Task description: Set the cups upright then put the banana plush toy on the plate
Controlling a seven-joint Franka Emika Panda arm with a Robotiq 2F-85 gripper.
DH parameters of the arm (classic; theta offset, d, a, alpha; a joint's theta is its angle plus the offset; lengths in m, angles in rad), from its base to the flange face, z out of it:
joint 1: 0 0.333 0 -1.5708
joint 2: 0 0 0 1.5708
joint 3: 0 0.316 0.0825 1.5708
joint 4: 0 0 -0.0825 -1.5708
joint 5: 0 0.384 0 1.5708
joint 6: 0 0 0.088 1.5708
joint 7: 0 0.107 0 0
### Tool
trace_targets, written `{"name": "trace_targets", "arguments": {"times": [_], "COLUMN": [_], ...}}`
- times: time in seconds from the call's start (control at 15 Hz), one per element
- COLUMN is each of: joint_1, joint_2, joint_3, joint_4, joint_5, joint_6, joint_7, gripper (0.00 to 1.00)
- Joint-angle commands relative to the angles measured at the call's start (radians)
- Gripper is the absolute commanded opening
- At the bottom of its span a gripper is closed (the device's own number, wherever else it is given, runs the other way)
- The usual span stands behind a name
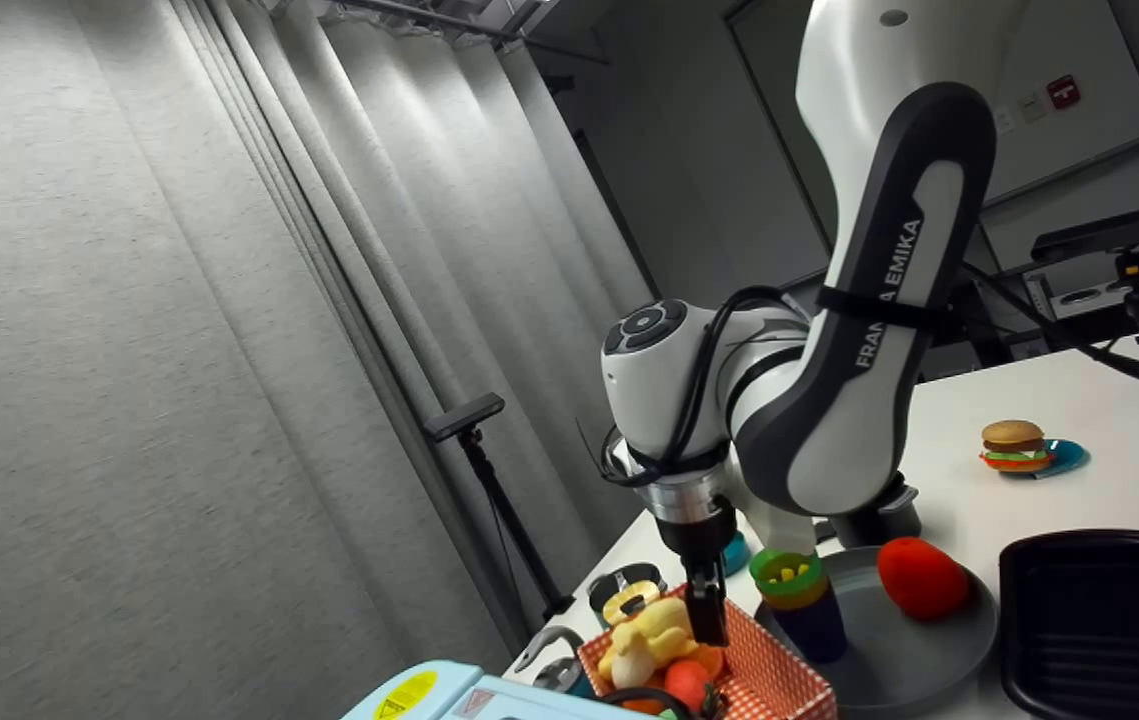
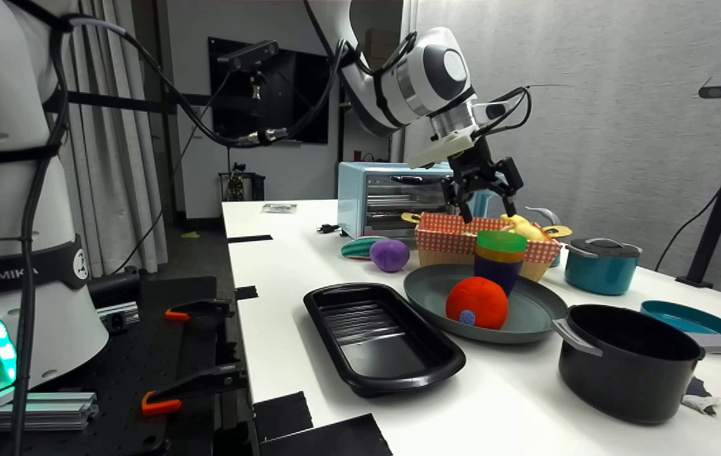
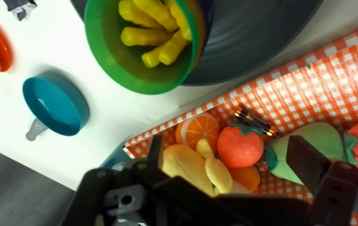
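My gripper (image 3: 227, 139) stands open over the checkered basket (image 3: 317, 75), nothing clasped between its fingers. Inside the basket, near the left finger in the wrist view, lies the yellow banana plush toy (image 3: 185, 160); my gripper covers its lower part. The same yellow plush (image 1: 654, 632) shows in an exterior view. A stack of cups (image 2: 501, 253), green on top and dark purple below, rises upright from a grey pan (image 2: 537, 310). Yellow pieces fill the green cup (image 3: 109, 59). The red plate (image 3: 4, 44) is cut off by the wrist view's left edge, with a white bowl over it.
A strawberry toy (image 3: 240, 146), an orange slice toy (image 3: 204, 128), a battery (image 3: 254, 121) and a green plush (image 3: 311, 144) share the basket. A red plush (image 2: 477, 303) sits on the pan. Around stand a black tray (image 2: 385, 342), a black pot (image 2: 626, 373) and a blue toaster oven (image 2: 354, 199).
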Motion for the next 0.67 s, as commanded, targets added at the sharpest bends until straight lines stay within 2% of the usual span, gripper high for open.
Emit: {"name": "trace_targets", "arguments": {"times": [0.0,0.6], "joint_1": [0.031,0.02], "joint_2": [0.065,0.196], "joint_3": [-0.044,-0.018], "joint_4": [0.09,0.235], "joint_5": [-0.045,0.029], "joint_6": [0.019,0.021], "joint_7": [0.025,-0.018], "gripper": [1.0,1.0]}}
